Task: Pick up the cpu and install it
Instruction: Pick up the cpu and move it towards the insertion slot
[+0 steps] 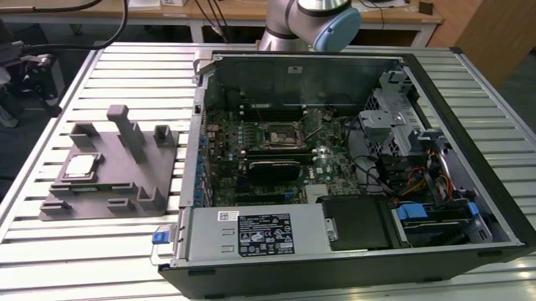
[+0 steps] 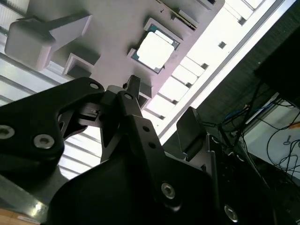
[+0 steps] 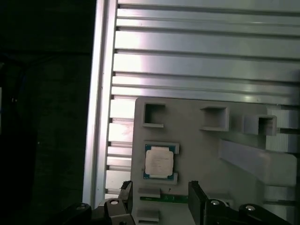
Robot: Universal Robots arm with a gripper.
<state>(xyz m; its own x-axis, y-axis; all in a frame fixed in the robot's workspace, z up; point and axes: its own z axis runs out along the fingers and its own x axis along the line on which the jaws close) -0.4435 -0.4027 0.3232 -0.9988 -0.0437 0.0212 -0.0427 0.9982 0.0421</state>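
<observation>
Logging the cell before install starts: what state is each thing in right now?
Small flat silvery-topped square cpu: lying flat in its recess on the grey plastic fixture block, not gripped.
Black gripper: open, empty, clear of the cpu.
Black computer case: lying on its side, side panel off.
Black-centred square motherboard socket: no chip in it.

Glare blanks the cpu (image 2: 153, 49) in the second wrist view, and the exterior view's edge crops the arm (image 1: 305, 22).

End effector (image 3: 159, 186) hangs aloft — fingers (image 3: 197, 202) spread partway apart
</observation>
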